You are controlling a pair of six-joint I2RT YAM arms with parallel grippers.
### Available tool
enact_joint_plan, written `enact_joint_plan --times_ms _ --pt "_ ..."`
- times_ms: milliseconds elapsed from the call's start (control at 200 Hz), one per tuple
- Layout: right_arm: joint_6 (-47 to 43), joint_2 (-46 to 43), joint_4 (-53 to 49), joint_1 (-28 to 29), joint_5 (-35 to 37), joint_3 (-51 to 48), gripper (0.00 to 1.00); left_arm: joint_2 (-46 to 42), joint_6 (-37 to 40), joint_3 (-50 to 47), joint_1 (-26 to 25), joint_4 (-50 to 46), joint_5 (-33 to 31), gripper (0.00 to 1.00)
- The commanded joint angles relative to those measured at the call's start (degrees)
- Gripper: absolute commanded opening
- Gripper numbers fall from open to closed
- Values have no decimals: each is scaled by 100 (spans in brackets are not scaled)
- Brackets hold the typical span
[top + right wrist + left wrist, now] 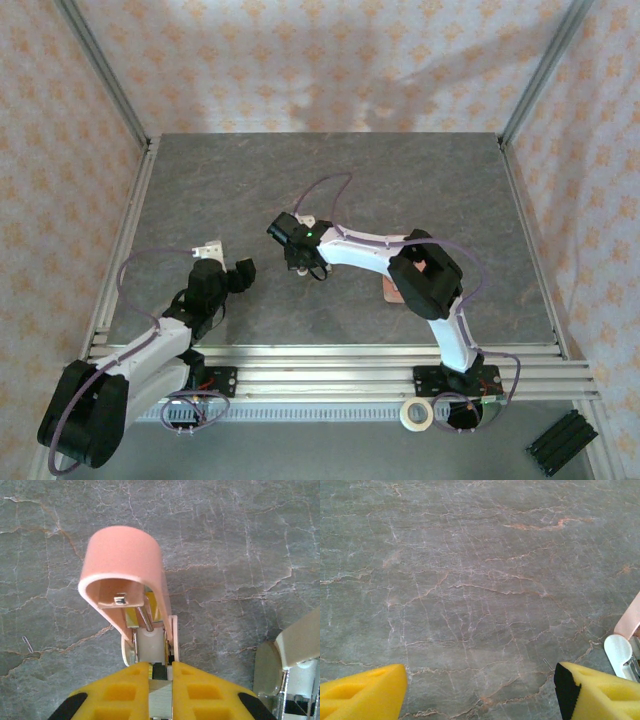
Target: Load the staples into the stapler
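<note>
- The left arm [150,345] rises from its base at 7 o'clock of the overhead view and is folded low. Its wrist points toward 2 o'clock.
- The yellow left fingers [360,690] are spread wide over bare tabletop [400,180], with nothing between them.
- The right arm [360,250] starts at 5 o'clock with the elbow bent. Its forearm runs toward 10 o'clock, to mid-tabletop.
- The right fingers [115,692] pinch a strip of staples over the open channel of the pink stapler [125,565]. The stapler's cap is swung up, baring the spring rod and channel. I cannot tell whether the channel holds anything.
- A single staple [27,644] lies flat at 9 o'clock of the stapler, apart from it.
- The tabletop is grey, veined stone. Aluminium rails [330,355] line its near edge, and orange-patterned walls [330,60] enclose it.
- On the near ledge sit a tape roll [417,413] and, at 4 o'clock, a black ribbed piece [562,443].
- A small pink block [391,290] sits by the right elbow.
- The small white piece just past the left wrist is part of the arm.
- A cream stapler [290,645] lies at 4 o'clock of the pink one.
</note>
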Motion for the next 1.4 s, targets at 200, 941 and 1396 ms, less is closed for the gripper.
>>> enact_joint_plan --times_ms 200,941,1396 --pt "-32 -268 59 25 159 115 15 -2 115 147 50 175 -42 78" --pt "123 -318 392 50 159 -178 15 -10 117 151 50 153 -46 78" --pt "155 -94 340 52 106 -154 15 -2 123 152 50 150 -53 78"
